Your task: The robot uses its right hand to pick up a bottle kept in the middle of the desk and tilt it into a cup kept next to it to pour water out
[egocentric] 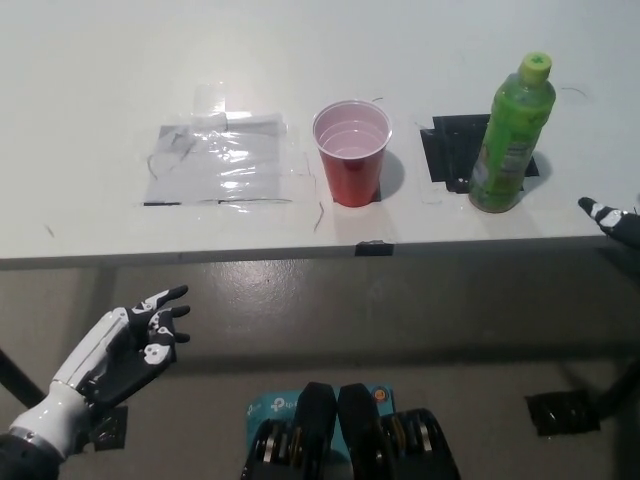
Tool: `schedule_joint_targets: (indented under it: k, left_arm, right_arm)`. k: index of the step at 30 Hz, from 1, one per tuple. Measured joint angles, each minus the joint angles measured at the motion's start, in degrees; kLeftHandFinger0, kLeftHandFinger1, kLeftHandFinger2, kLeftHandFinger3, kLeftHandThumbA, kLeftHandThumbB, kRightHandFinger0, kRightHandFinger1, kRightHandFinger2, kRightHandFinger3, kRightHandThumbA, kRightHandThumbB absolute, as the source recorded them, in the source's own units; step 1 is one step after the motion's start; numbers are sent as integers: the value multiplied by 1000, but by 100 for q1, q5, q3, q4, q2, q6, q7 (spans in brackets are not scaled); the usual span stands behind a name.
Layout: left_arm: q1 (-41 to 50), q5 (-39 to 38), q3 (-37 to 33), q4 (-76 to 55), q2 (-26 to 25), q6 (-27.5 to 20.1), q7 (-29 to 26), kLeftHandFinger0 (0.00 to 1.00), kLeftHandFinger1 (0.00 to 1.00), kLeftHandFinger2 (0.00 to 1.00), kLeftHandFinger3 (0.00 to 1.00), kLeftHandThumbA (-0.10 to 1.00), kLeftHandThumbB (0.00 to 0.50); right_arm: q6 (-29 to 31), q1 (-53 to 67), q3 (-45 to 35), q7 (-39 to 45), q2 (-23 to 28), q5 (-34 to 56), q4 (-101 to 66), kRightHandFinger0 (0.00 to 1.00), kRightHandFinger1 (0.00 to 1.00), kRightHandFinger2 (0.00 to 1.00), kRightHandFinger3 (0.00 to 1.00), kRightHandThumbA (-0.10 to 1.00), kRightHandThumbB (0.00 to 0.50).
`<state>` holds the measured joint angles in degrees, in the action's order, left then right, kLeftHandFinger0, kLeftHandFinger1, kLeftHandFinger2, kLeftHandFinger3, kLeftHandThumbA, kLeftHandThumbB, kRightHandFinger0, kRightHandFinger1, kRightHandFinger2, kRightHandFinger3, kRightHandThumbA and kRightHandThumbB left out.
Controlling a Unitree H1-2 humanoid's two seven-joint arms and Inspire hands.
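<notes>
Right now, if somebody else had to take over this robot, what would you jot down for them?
Left hand: white, open, resting low below the desk edge, holding nothing.
Right hand: black, only a tip shows at the picture's right edge, right of the bottle; open or shut cannot be told.
Green bottle: upright on a black patch, capped, untouched.
Red cup: upright on the desk, left of the bottle, apart from it.
Done: nothing yet.
Left: grasp the bottle, lift it, tilt it over the cup.
</notes>
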<state>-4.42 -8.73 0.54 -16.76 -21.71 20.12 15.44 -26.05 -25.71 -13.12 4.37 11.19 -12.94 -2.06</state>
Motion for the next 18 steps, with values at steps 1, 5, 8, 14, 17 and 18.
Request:
schedule_joint_targets:
  k: [1,5,8,14,17,18]
  left_arm:
    - [0,0,-4,-1,0,2,1,780,916,1000,1000,710,42]
    - [0,1,-30,-10,-1,19,25,782,915,1000,1000,723,65]
    - [-1,6,-50,-11,-4,29,54,790,916,1000,1000,723,69]
    - [-3,12,-80,-15,-4,50,84,782,909,1000,1000,720,72]
    - [2,11,-81,-23,-5,49,92,781,906,1000,1000,711,64]
    - [4,11,-81,-27,-6,48,93,787,906,1000,1000,721,67]
  right_arm:
    - [-12,-35,4,-5,-11,-10,51,1000,1000,1000,1000,951,500]
    - [-40,-202,103,-16,-15,-117,397,1000,1000,1000,1000,946,500]
    - [-53,-410,248,-9,-12,-181,723,1000,1000,1000,1000,942,500]
    - [-88,-854,468,46,-11,-286,1237,1000,1000,1000,1000,803,500]
    - [-93,-1057,544,62,-14,-293,1428,1000,1000,1000,1000,813,500]
    - [-95,-1119,575,64,-13,-299,1468,1000,1000,1000,1000,813,500]
